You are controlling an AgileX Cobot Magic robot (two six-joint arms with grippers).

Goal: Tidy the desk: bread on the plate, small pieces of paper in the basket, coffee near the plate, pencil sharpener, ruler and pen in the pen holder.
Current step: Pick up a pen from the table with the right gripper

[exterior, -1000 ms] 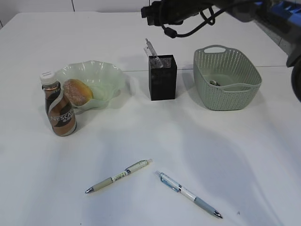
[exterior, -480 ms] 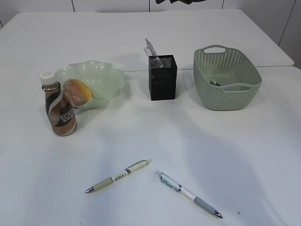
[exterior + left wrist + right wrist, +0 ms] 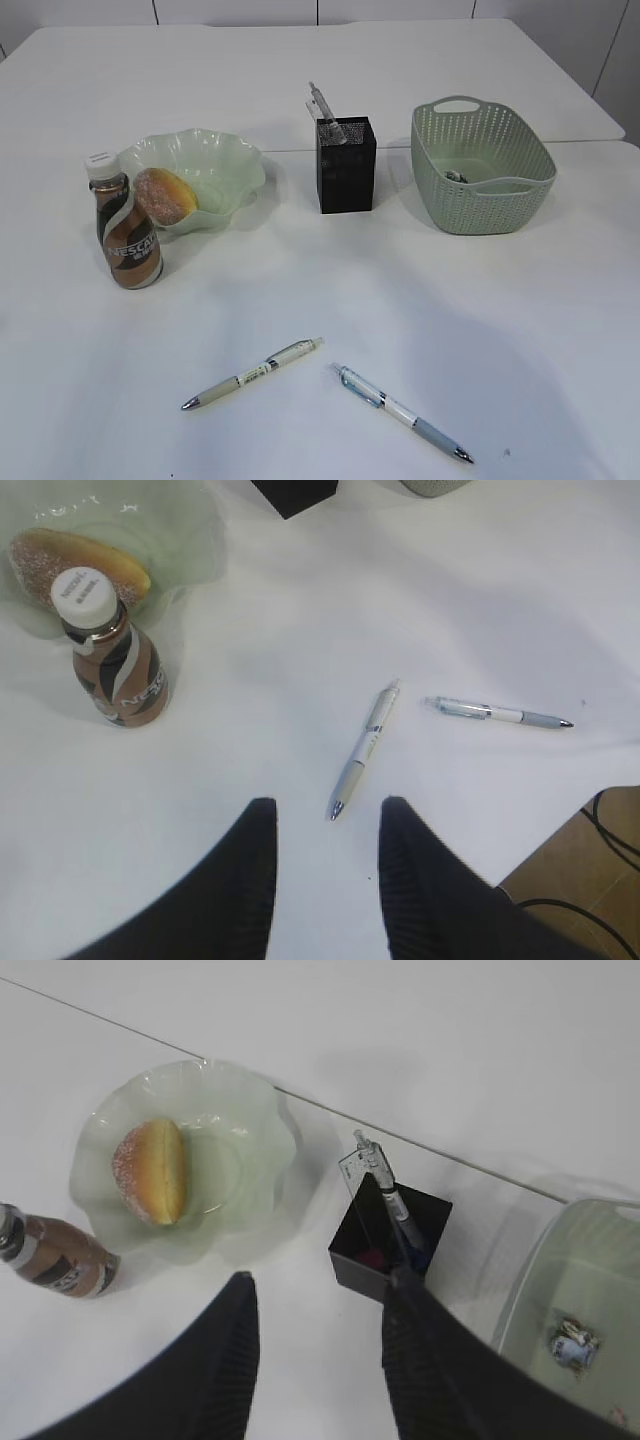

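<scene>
Both my hands hang above the white counter [image 3: 330, 290], out of the exterior view. Left hand [image 3: 325, 830]: fingers apart, nothing between them, poised over bare surface just below the tip of the cream pen [image 3: 364, 750]; the blue-grey pen [image 3: 497, 713] lies at its 2 o'clock, apart from the first. Right hand [image 3: 318, 1300]: fingers likewise spread and released, hovering between plate and pen holder. Bread [image 3: 165, 195] sits in the wavy green plate [image 3: 225, 160], left side of the dish. Coffee [image 3: 128, 238] stands upright at the plate's 7 o'clock, just beside its rim. Pen holder [image 3: 346, 168] at the plate's 3 o'clock, with the clear ruler [image 3: 356, 1172] and a pen [image 3: 385, 1182] leaning out of its top; something reddish deep inside, cannot identify. Basket [image 3: 482, 170] further toward 3 o'clock holds a small crumpled scrap [image 3: 571, 1341].
</scene>
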